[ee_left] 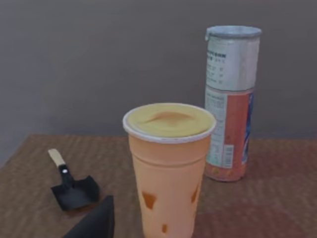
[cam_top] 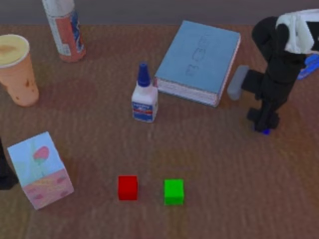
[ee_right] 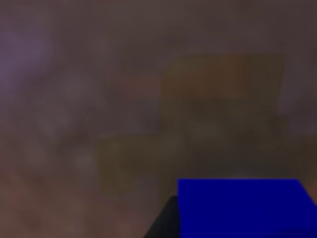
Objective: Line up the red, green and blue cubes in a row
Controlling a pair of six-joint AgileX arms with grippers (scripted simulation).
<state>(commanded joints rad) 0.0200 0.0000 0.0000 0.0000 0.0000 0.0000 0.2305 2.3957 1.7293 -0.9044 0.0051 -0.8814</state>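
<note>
The red cube (cam_top: pixel 127 187) and the green cube (cam_top: pixel 174 191) sit side by side near the table's front edge, a small gap between them. My right gripper (cam_top: pixel 263 124) is down at the table on the right, behind and to the right of the green cube. Only a sliver of the blue cube (cam_top: pixel 266 131) shows beneath it. In the right wrist view the blue cube (ee_right: pixel 245 208) fills the lower corner, with one dark finger (ee_right: pixel 166 223) pressed flat against its side. My left gripper (cam_top: pixel 5 177) is parked at the left edge, open and holding nothing.
A glue bottle (cam_top: pixel 144 99) and a blue book (cam_top: pixel 199 62) stand behind the cubes. An orange cup (cam_top: pixel 17 69) and a tall can (cam_top: pixel 65 30) are at the back left, and a pictured box (cam_top: pixel 41 169) at the front left.
</note>
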